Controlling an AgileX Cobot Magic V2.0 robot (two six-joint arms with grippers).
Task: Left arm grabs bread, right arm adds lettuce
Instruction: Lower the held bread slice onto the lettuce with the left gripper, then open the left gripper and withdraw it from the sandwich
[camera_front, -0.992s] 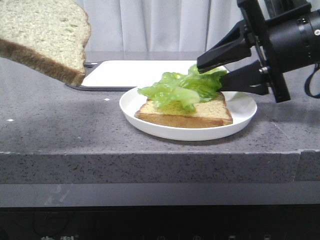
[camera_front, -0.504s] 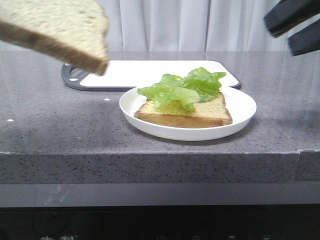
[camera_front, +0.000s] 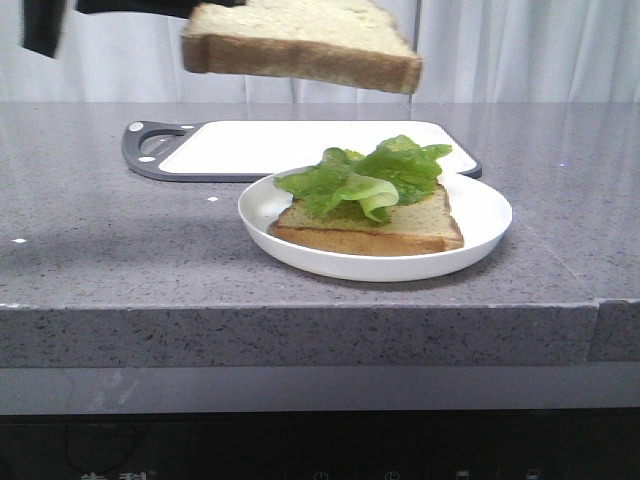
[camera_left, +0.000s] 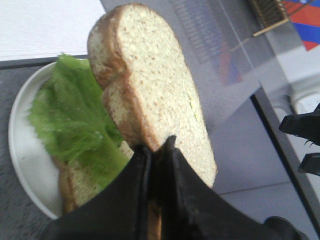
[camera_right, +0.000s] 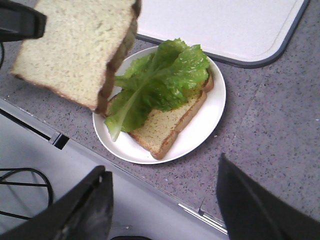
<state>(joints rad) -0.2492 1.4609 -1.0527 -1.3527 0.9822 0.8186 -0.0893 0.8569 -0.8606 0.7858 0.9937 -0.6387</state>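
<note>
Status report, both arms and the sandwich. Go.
Left gripper shut on bread, airborne above plate. Right gripper open, empty. Lettuce on lower slice. Nothing blocking.

My left gripper (camera_left: 157, 150): matte black, long pointed wedge fingers. My right gripper (camera_right: 162, 200): glossy black, broad tapered fingers.

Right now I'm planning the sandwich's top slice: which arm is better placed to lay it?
Left. Its gripper grips the bread above the lettuce; the right gripper is open, empty.
</note>
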